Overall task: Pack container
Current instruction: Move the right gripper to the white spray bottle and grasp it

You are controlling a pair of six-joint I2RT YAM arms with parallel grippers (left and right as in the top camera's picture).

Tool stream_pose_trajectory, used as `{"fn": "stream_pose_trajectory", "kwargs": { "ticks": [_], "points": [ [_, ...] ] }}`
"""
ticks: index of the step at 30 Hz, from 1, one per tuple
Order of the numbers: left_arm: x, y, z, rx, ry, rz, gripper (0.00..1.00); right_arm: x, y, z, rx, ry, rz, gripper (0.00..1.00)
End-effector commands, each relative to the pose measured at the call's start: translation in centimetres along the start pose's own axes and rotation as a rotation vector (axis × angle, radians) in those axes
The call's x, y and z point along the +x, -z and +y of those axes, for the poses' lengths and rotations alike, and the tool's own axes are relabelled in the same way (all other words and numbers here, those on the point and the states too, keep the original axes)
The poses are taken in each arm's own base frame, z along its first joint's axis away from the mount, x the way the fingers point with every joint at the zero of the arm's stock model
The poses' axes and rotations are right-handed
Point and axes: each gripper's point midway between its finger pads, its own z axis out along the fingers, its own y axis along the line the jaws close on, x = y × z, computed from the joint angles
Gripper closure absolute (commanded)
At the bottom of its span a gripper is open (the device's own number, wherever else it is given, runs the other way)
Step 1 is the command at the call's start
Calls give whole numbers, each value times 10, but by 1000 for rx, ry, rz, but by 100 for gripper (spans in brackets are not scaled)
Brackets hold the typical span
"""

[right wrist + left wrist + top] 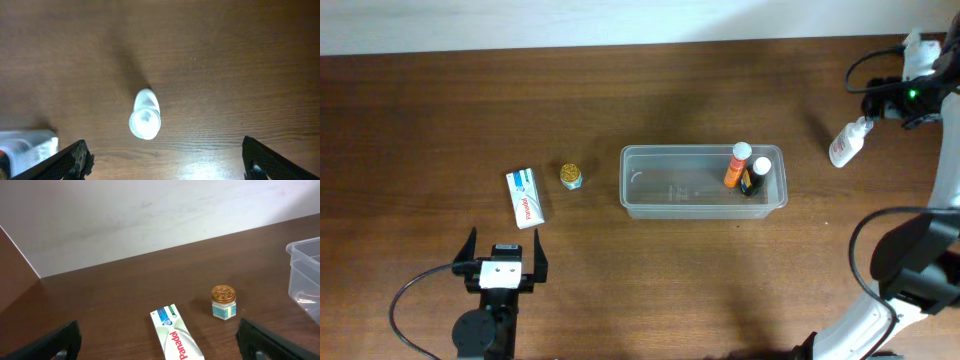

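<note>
Overhead, the container (670, 190) sits on the counter (620, 90) with its open top up and its long side running across the view (clear plastic, rounded corners, a rim all round). Inside it, at the end toward my right arm, are an orange bottle (737, 166) and a dark bottle (755, 177), both white-capped and close against each other; I cannot tell whether they touch.

Off the container's left end, near it but apart, stands a small jar (571, 176) with a gold lid. Further from the container than the jar, and just beside the jar, a white and blue box (524, 197) with red lettering lies flat. My left fingers (470, 255) are further left of the container than the jar, on the side of the box nearer my base. They are spread wide apart with nothing between them, and they touch neither box nor jar. In the left wrist view both lie ahead of them, and a corner of the container shows at the right edge.

Past the container's right end, apart from it and a little toward the far edge of the counter, is a white bottle (845, 142). The right wrist view looks down on its cap; my right fingers (67, 161) are apart at either side of that view and clear of the bottle. A blurred corner of the container shows at the view's lower left.
</note>
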Motion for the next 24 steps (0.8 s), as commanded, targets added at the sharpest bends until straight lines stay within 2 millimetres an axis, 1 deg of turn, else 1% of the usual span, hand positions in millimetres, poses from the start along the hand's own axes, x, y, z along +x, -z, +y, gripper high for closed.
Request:
{"fn": "stream_pose_trajectory", "kwargs": {
  "ticks": [1, 5, 7, 11, 14, 18, 20, 23, 24],
  "points": [
    [1, 0, -1, 4, -12, -1, 1, 12, -33, 5, -63, 33, 58, 11],
    [1, 0, -1, 4, -11, -1, 1, 20, -57, 7, -91, 39, 105, 11],
    [1, 0, -1, 4, -12, -1, 1, 24, -69, 10, -119, 47, 123, 14],
    [1, 0, -1, 4, -11, -1, 1, 31, -85, 11, -134, 41, 158, 16],
    [1, 0, -1, 4, -12, -1, 1, 37, -96, 13, -147, 36, 183, 20],
    [1, 0, -1, 4, -12, -1, 1, 41, -105, 13, -155, 30, 203, 25],
    [1, 0, -1, 4, -12, -1, 1, 41, -105, 13, -154, 30, 202, 30],
    [1, 0, -1, 4, -12, -1, 0, 40, -105, 13, -153, 31, 198, 34],
    [1, 0, -1, 4, -12, -1, 1, 40, -105, 13, -153, 31, 198, 37]
  ]
}}
